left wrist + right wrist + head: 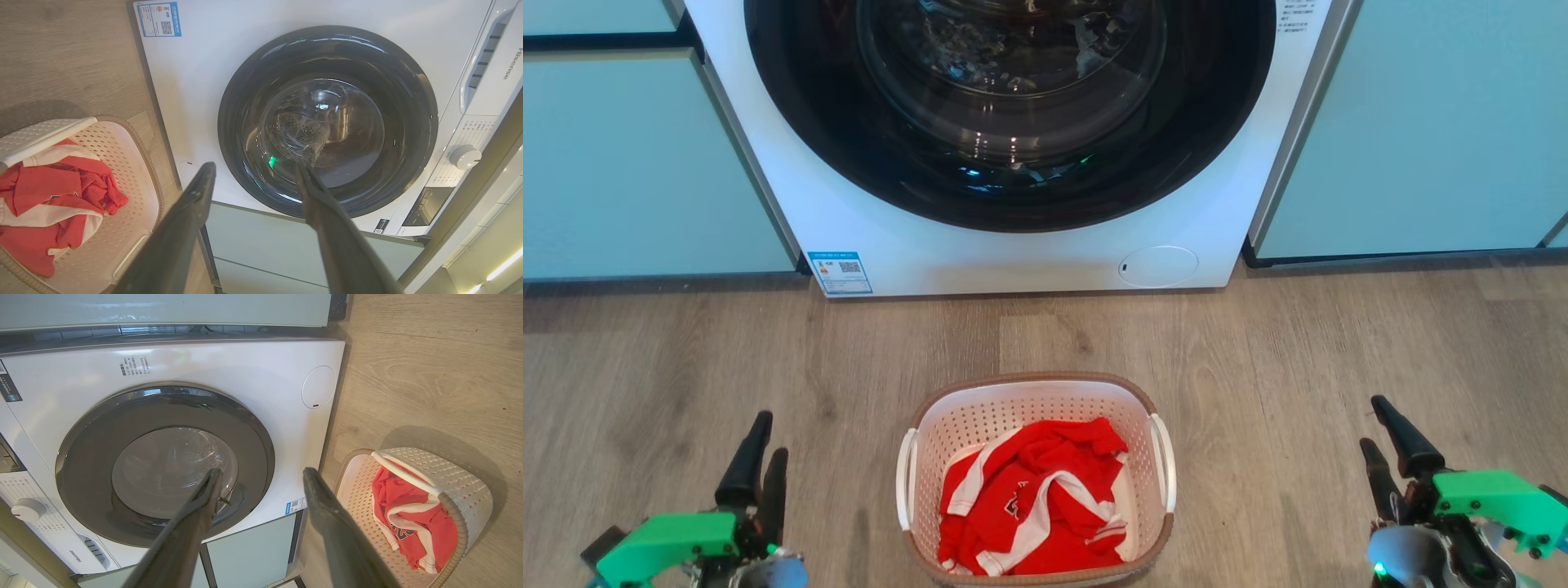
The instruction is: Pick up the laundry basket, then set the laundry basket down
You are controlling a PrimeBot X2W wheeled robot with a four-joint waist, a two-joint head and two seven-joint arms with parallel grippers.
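The laundry basket (1013, 406) stands on the wooden floor, low in the middle of the head view, cream with perforated walls, a brown rim and white side handles (905, 478). A red and white garment (1033, 498) lies inside it. My left gripper (770, 437) hovers to its left, open and holding nothing, well apart from the basket. My right gripper (1372, 423) hovers to its right, also open and empty. The left wrist view has the basket (135, 175) left of my left gripper (255, 165). The right wrist view has the basket (461, 477) right of my right gripper (263, 471).
A large white washing machine (931, 253) with a dark round door (1013, 122) stands straight behind the basket. Pale teal cabinets flank it on the left (629, 163) and right (1421, 122). Bare wooden floor (1339, 343) lies between machine and basket and on both sides.
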